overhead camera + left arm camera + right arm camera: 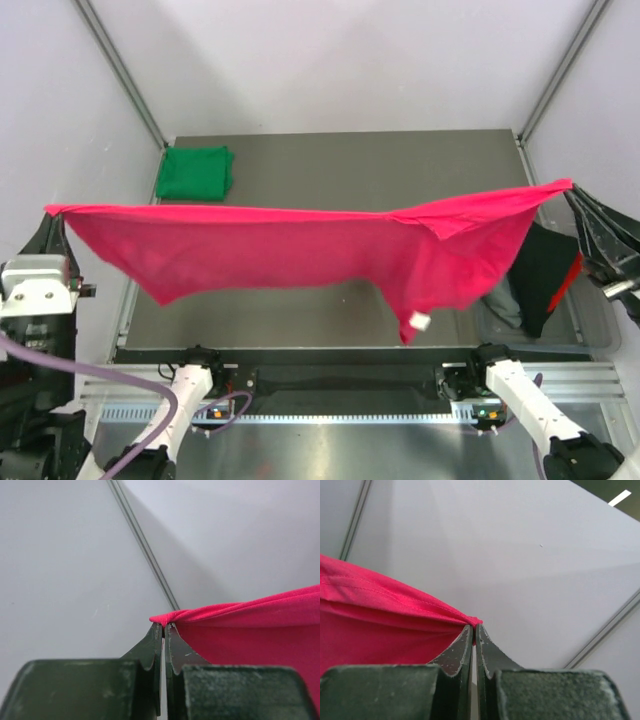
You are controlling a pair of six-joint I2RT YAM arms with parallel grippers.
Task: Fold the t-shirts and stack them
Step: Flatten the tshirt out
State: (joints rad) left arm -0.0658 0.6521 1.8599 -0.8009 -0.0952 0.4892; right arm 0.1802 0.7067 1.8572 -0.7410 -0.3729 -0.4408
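Note:
The crimson-pink t-shirt (pixel 300 250) hangs stretched wide above the table, its small white neck label (pixel 419 321) dangling at the lower right. My left gripper (pixel 52 213) is shut on the shirt's left corner (pixel 165 617) at the far left. My right gripper (pixel 572 186) is shut on its right corner (pixel 470 621) at the far right. The green t-shirt (pixel 195 172) lies folded at the table's back left corner.
A clear bin (pixel 590 320) at the right edge of the table holds dark and grey clothing (pixel 535 275) with a red stripe. White walls with metal frame rails enclose the grey table (pixel 350 160).

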